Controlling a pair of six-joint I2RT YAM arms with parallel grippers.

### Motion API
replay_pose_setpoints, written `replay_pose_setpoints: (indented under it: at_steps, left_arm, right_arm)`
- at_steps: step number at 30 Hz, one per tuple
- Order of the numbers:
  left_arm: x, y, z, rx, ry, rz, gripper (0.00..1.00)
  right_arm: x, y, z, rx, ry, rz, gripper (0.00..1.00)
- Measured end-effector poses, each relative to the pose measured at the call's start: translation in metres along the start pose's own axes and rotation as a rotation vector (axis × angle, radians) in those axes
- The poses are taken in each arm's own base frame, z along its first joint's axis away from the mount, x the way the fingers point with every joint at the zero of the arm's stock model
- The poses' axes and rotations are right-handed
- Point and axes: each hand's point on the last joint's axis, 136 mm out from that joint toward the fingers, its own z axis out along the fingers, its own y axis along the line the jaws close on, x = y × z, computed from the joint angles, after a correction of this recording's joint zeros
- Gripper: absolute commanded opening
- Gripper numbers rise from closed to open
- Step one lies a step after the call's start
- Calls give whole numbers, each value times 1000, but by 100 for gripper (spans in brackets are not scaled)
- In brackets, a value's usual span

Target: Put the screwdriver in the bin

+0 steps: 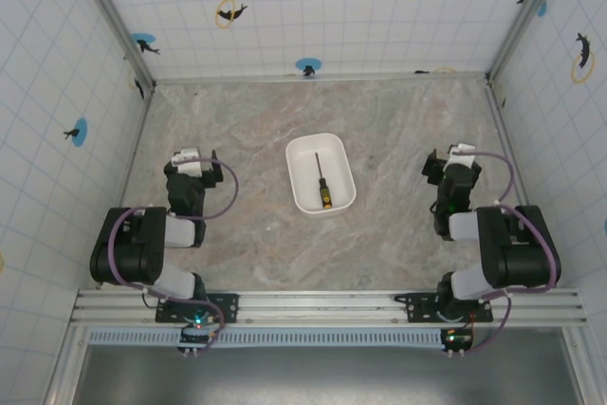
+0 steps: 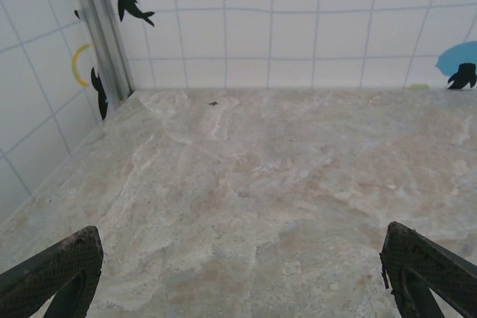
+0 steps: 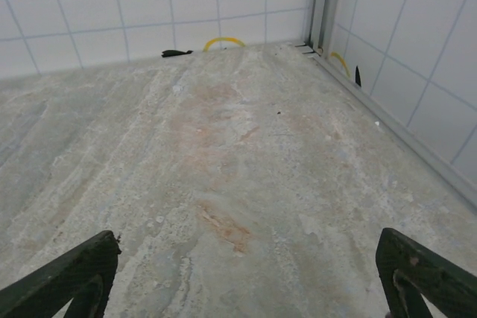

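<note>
I see the screwdriver (image 1: 321,183) lying inside the white bin (image 1: 338,160) at the middle of the table (image 1: 398,120). My left gripper (image 2: 238,249), at nine o'clock, and right gripper (image 3: 247,245), at three o'clock, are both released, grasping nothing.

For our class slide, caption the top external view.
Screwdriver lies in the white bin, midway between the left gripper and right gripper.

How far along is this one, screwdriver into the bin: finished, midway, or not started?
Done: the screwdriver lies inside the bin, handle toward the arms. In hand: nothing. The left gripper and right gripper are open, one on each side of the bin and well apart from it, with fingers spread over bare table in the wrist views. Left to do: nothing visible, so the job looks complete.
</note>
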Motion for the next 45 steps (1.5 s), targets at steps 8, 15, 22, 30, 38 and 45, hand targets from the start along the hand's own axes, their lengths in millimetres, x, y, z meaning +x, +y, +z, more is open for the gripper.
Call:
replay_pose_setpoints:
  at_steps: [8, 15, 22, 30, 38, 45]
  left_arm:
    - [4, 0, 0, 0, 17, -1, 98]
    - [4, 0, 0, 1, 18, -1, 98]
    - [4, 0, 0, 1, 18, -1, 98]
    - [4, 0, 0, 1, 18, -1, 98]
    - [4, 0, 0, 1, 18, -1, 98]
    - [4, 0, 0, 1, 18, -1, 98]
  right_arm:
    - [1, -3, 1, 3, 7, 5, 99]
    - [1, -4, 1, 1, 7, 8, 99]
    - [1, -4, 1, 1, 7, 7, 99]
    - [1, -4, 1, 4, 7, 6, 99]
    - [1, -4, 1, 4, 7, 6, 99]
    - [1, -4, 1, 4, 7, 6, 99]
